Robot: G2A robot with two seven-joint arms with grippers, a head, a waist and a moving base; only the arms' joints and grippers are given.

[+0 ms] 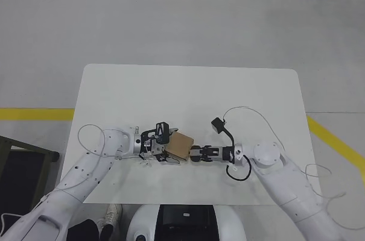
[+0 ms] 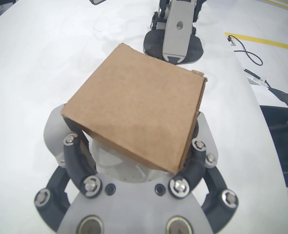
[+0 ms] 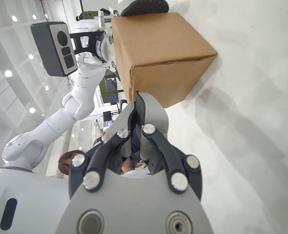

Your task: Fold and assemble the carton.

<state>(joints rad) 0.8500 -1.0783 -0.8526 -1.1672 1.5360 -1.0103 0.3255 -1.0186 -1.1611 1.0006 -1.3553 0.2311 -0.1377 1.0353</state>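
From the top, the carton point(image 1: 180, 144) sits about halfway along the counter point(image 1: 230, 90), a bit closer to the robot's edge than to the far edge. The left gripper point(image 1: 166, 144) is at one end of it and the right gripper point(image 1: 194, 152) is at the other end.

In the left wrist view, the left gripper point(image 2: 129, 120) has one finger on each side of the carton point(image 2: 139, 108) and is wide open. The end nearest this gripper looks closed. At the far end, the right gripper point(image 2: 174, 57) touches the carton.

In the right wrist view, the right gripper point(image 3: 137, 98) has its fingers together. Its tip presses on a corner of the carton point(image 3: 158, 49), right by a seam. I cannot tell if it pinches a thin edge there.

The carton is brown cardboard. It is likely light and hollow. The flat walls should be stiff, but they would bend at the folds and cave in under a hard squeeze. It may slide on the smooth counter. The best hold is probably on two flat sides, close to the corners where it is strongest, with a soft grip.
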